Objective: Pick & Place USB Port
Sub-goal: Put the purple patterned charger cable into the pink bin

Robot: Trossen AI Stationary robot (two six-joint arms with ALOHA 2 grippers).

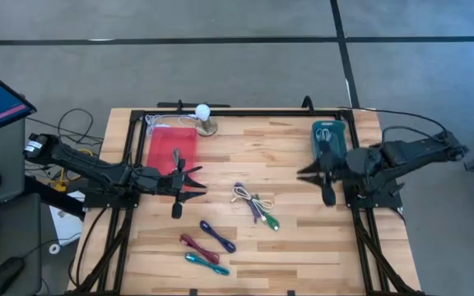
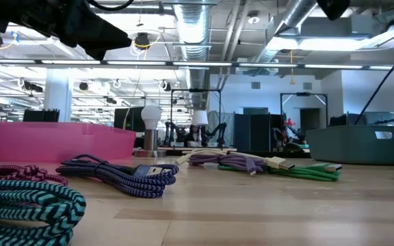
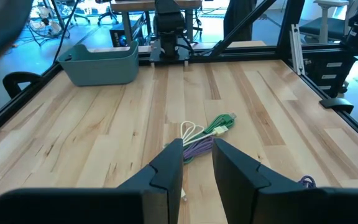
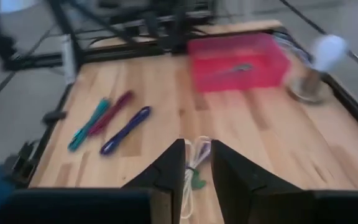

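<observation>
Several coiled USB cables lie flat on the wooden table: a purple, green and white bundle [image 1: 254, 205] at the centre, and a blue one [image 1: 218, 236], a maroon one [image 1: 197, 245] and a teal one [image 1: 206, 263] nearer the front edge. My left gripper [image 3: 197, 146] hovers open in front of the pink tray [image 1: 175, 148], pointing at the bundle [image 3: 205, 134], with nothing between its fingers. My right gripper [image 4: 197, 144] hangs nearly closed and empty above the table beside the teal bin [image 1: 329, 136], facing the bundle [image 4: 194, 165].
A white bulb on a stand [image 1: 204, 115] sits at the far edge next to the pink tray, which holds a cable. The teal bin at the far right also holds a cable. A black frame borders the table. The cable bundle lies between the two grippers.
</observation>
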